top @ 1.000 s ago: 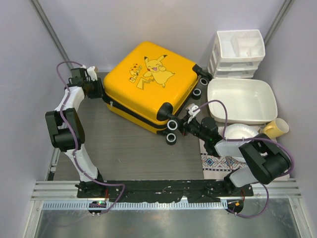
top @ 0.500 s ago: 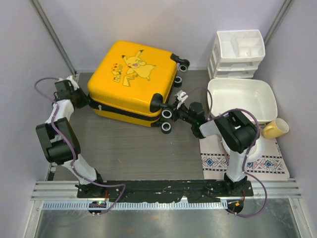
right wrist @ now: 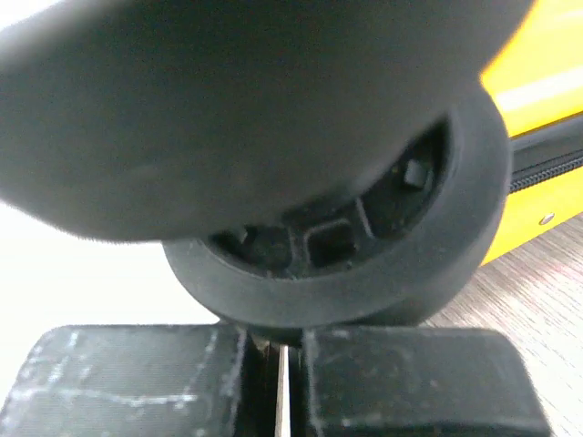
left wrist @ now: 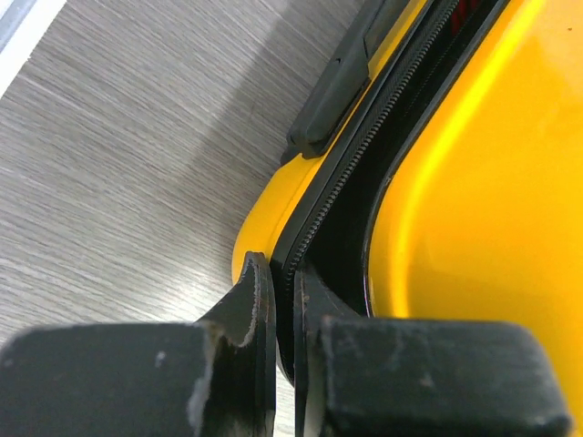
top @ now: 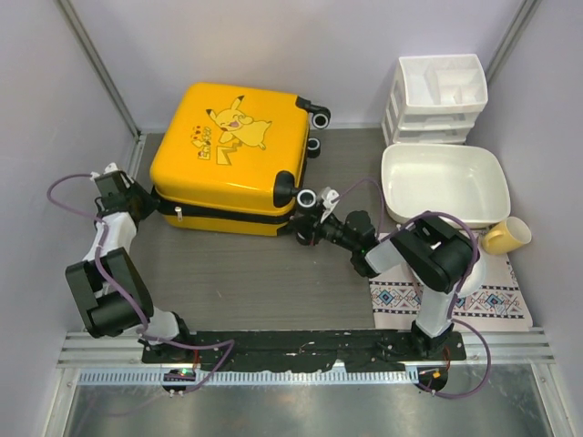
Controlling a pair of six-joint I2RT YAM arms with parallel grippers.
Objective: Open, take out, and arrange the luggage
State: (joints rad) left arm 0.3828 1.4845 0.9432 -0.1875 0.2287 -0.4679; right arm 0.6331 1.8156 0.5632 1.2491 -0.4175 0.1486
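— How is the left pincer [left wrist: 282, 282] set?

— It is seen drawn almost together, with only a hairline slit left between the fingertips. It is placed at the left near corner of the luggage [top: 232, 146], and the tips are laid against the black zipper band [left wrist: 355, 164]. The edge of the band is pinched there.

— And the right pincer [right wrist: 281, 350]?

— It is closed, and nothing is gripped. Its tips are set right against the rim of a black wheel [right wrist: 337, 237] at the luggage's right near corner.

— Where is the luggage found?

— It is laid flat on the counter [top: 237, 273], printed side up, with a gap open between the two shells. A white basin [top: 444, 182] is seen well apart to its right.
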